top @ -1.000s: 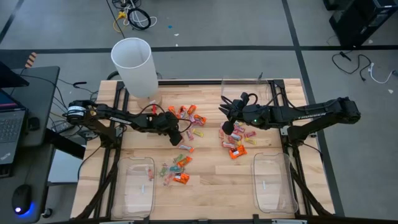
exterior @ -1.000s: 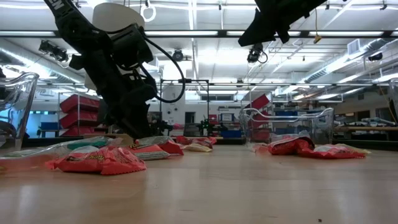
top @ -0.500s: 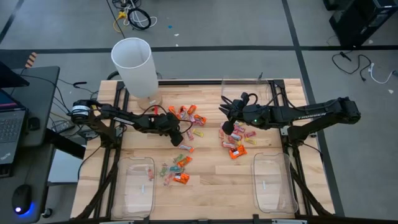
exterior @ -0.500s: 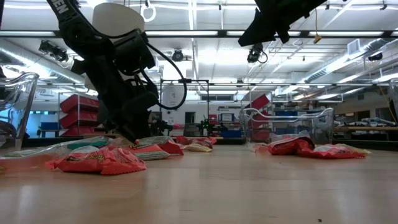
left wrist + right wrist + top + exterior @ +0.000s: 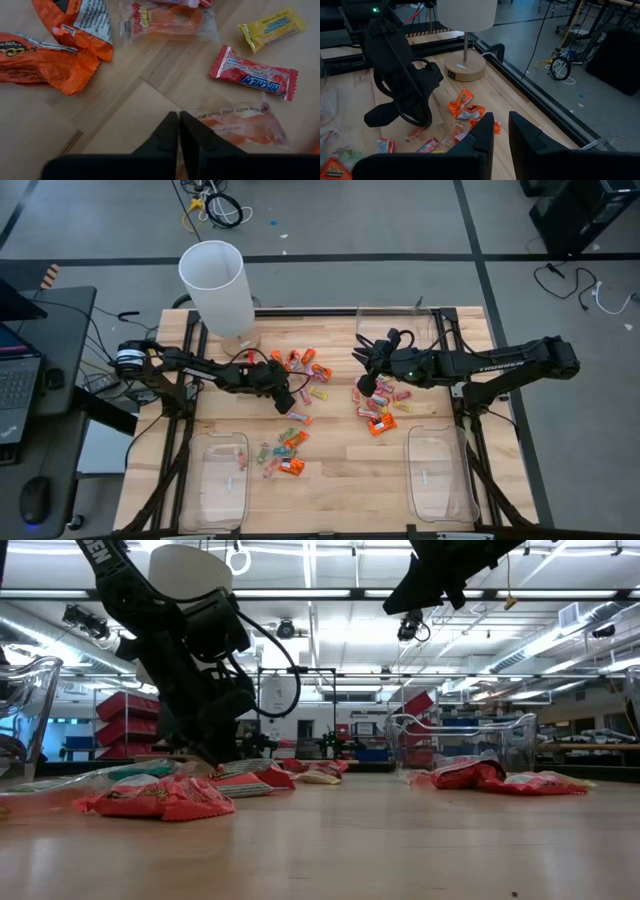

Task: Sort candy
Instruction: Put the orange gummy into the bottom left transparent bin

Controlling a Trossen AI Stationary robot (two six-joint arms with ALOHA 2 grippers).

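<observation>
Nearest to you, of the two clear rectangular plastic trays, the left one (image 5: 220,478) holds a reddish wrapped candy or so and the right one (image 5: 440,472) looks empty as far as the high view shows, so I judge that the sorting has hardly begun. Almost all of the small wrapped candy in orange, red, yellow and pale wrappers (image 5: 290,442) lies loose on the light wooden counter (image 5: 345,470).

A small group lies just beyond the left tray, a second one (image 5: 378,412) sits under the right arm, and a third one (image 5: 300,363) lies near the lamp.

The left claw (image 5: 178,131) is low on the counter in the middle. Its fingers are pressed together, with the tips beside a pale see-through wrapper with an orange sweet (image 5: 248,123). I cannot tell if the wrapper's edge is caught between them.

The right claw (image 5: 500,126) hangs above the counter with only a narrow gap, holding nothing.

Farther back, a white cylindrical lamp shade on a round wooden base (image 5: 216,284) stands at the far-left corner, and a third clear tray (image 5: 392,322) at the far edge. The lamp base may hinder your reach to the far candy.
</observation>
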